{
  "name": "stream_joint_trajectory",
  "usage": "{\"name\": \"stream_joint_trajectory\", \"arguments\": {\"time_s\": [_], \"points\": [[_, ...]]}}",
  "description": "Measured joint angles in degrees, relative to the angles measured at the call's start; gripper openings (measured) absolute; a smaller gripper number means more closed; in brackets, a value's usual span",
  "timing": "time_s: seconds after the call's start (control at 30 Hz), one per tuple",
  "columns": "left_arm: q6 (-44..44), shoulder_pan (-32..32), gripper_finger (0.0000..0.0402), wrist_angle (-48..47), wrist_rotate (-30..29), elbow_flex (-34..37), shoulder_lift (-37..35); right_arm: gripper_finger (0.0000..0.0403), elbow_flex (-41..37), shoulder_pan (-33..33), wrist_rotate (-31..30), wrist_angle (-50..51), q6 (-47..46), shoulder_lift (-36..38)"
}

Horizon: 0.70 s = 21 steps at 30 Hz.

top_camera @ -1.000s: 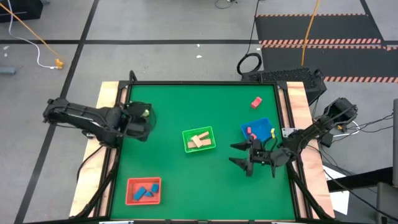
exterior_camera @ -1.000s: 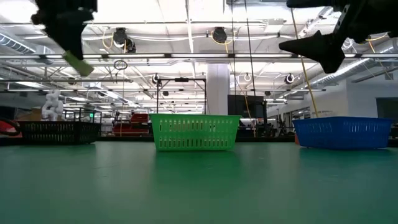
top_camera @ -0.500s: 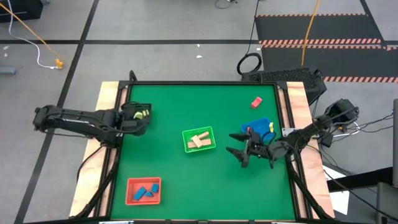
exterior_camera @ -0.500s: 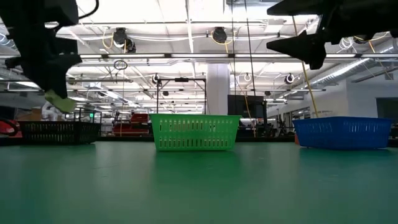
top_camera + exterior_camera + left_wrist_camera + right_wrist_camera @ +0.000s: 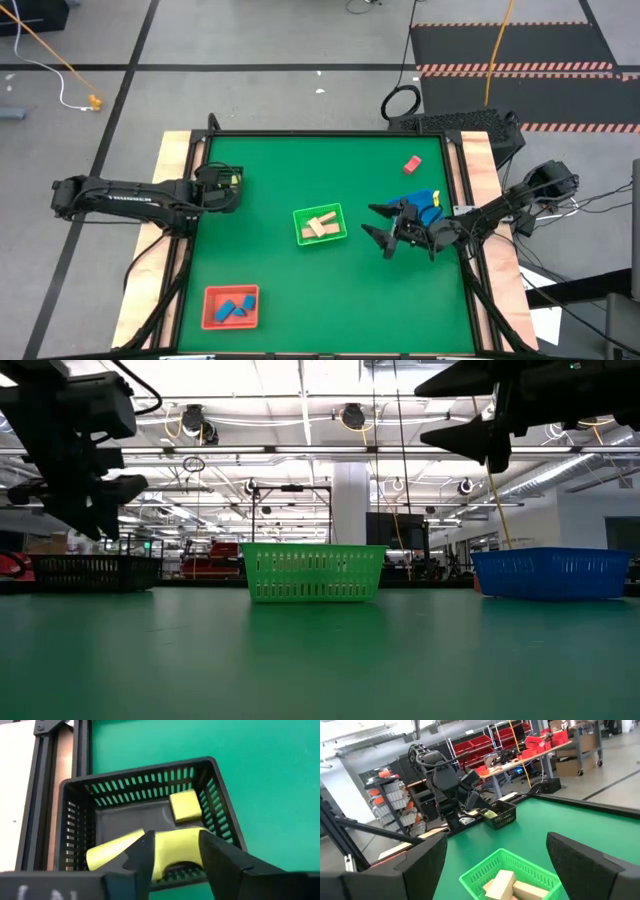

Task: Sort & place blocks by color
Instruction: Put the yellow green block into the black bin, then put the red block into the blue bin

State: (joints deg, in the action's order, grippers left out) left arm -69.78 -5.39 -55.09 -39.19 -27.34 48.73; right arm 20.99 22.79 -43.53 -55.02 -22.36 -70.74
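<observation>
Though well along by the look of things, not yet finished. Let go by the left gripper (image 5: 222, 185), now empty: a yellow-green arch (image 5: 175, 847), lying in the black basket (image 5: 145, 770) at the left edge of the green table (image 5: 300, 160). Already lying in that basket: a yellow-green cube (image 5: 185, 806) and a yellow-green bar (image 5: 112, 852). Elsewhere, grouped by colour: cream wooden blocks (image 5: 320, 227) in the green basket (image 5: 298, 225) mid-table, blue blocks (image 5: 235, 308) in the red tray (image 5: 208, 306) at the near left corner. Left to do, judging from the layout: fetching the lone red block (image 5: 412, 164) lying loose on the cloth toward the far right corner, just beyond the blue basket. Probably bound for the blue basket (image 5: 425, 198) on the right, though largely hidden under the right arm, with contents impossible to make out. Hovering beside it with jaws spread wide and nothing between them: the right gripper (image 5: 378, 228), facing the green basket. No brand, label or legible writing anywhere on blocks, baskets or tray; only faint, unreadable marks on the left wrist housing.
</observation>
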Motion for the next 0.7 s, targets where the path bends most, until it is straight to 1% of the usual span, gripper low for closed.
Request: {"name": "stream_joint_trajectory", "arguments": {"time_s": [0.2, 0.3, 0.37, 0.5, 0.6, 0.7], "points": [[-0.8, -1.6, 0.0092, 1.4, -4.2, 0.2, 0.0, 0.0333, 0.0, -0.7, 0.0, 0.0, 5.1, 0.0], [0.2, -2.0, 0.0076, 3.8, -4.4, 0.1, 0.0, 0.0333, 0.0, -2.9, -0.1, 0.0, 7.0, 0.0], [1.7, -1.9, 0.0072, 6.6, -4.4, 0.0, 0.0, 0.0333, 0.0, -5.2, -0.1, 0.1, 8.6, 0.0], [8.1, -1.9, 0.0071, 14.9, -3.9, -0.1, -0.2, 0.0333, 0.0, -11.0, -0.1, 2.3, 11.2, 0.5], [14.9, -1.9, 0.0071, 23.3, -2.6, -0.1, -0.2, 0.0333, 0.0, -16.3, -0.1, 8.6, 11.0, 2.4], [22.5, -1.9, 0.0072, 32.7, -1.8, -0.1, -0.2, 0.0333, 0.0, -22.2, -0.2, 17.3, 8.0, 5.3]]}}
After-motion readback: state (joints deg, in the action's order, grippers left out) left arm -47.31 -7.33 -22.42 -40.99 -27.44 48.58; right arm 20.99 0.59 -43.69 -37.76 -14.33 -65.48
